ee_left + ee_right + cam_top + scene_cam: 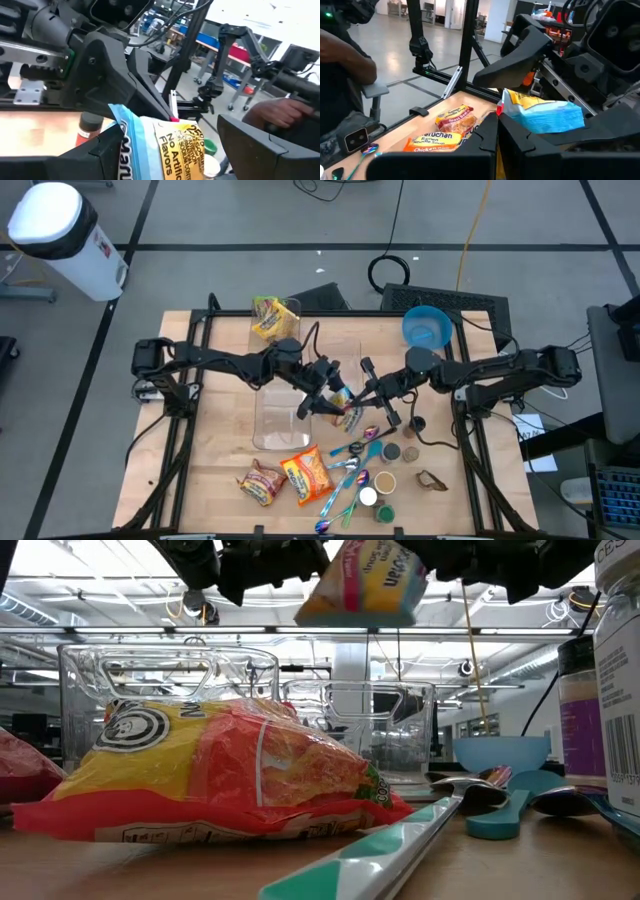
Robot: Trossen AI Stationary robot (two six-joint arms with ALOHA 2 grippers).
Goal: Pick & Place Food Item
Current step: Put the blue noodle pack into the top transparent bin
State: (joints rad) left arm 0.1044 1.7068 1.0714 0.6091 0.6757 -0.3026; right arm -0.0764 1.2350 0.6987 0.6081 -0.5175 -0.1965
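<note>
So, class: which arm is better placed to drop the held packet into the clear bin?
Left: its base stands nearer the bin; the right arm's base sits farther off.

Grey floor point(200, 220) crossed by dark tape lines surrounds the wooden table point(220, 450); a white bin point(60, 235) stands beyond one corner. Ceiling beams and lights point(100, 590) span the room behind.
</note>
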